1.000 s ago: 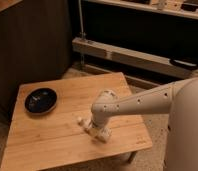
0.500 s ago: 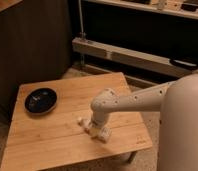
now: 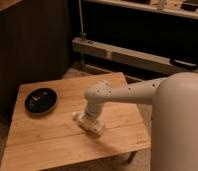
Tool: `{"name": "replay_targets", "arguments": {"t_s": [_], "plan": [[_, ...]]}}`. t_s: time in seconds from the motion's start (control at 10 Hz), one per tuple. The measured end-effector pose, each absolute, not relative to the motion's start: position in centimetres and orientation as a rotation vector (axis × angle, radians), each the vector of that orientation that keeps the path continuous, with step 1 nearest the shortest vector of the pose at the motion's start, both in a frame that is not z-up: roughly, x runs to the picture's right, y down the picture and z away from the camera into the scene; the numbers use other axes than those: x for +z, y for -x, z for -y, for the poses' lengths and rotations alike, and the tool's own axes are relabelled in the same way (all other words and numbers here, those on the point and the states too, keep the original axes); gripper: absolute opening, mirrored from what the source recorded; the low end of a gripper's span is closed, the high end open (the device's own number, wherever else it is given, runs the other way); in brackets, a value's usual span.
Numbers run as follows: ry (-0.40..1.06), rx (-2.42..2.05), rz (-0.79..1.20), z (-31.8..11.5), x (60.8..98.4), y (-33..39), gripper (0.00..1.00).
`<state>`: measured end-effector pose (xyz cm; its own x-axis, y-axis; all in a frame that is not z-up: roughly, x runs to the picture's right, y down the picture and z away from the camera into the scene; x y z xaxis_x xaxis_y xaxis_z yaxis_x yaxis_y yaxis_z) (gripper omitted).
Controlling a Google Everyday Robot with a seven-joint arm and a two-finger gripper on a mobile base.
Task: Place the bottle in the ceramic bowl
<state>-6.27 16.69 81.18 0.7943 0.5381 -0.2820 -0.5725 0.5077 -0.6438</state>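
We see gripper (image 3: pixel 90 124) low on wooden table (image 3: pixel 52 145), jaws pressed together. Bottle (image 3: pixel 77 116) at its tip, touching; can't tell if pinched. Ceramic bowl (image 3: pixel 41 100) well apart, table's rear-left. 1 arm (image 3: pixel 137 92) reaches in from right.

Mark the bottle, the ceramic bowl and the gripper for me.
bottle (image 3: pixel 77 116): camera view, end poking out left
ceramic bowl (image 3: pixel 27 101): camera view, left rim
gripper (image 3: pixel 88 124): camera view, midway between fingers, at the bottle
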Motion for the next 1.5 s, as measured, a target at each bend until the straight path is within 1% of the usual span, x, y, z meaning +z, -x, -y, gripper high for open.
{"name": "replay_targets", "arguments": {"t_s": [0.2,0.4,0.7,1.0,1.1,1.2,1.3,1.5], "plan": [[0.783,0.657,-0.024,-13.4,81.1,8.8,0.00],[0.755,0.629,0.002,-8.8,81.6,12.5,0.00],[0.725,0.581,0.045,-3.5,82.3,17.8,0.00],[0.713,0.497,0.101,-0.2,82.7,24.8,0.00],[0.714,0.478,0.106,0.0,82.9,26.0,0.00],[0.718,0.451,0.120,0.2,83.0,27.9,0.04],[0.726,0.430,0.122,-0.1,83.0,29.3,0.13],[0.734,0.415,0.121,-0.6,83.5,30.2,0.35]]}}
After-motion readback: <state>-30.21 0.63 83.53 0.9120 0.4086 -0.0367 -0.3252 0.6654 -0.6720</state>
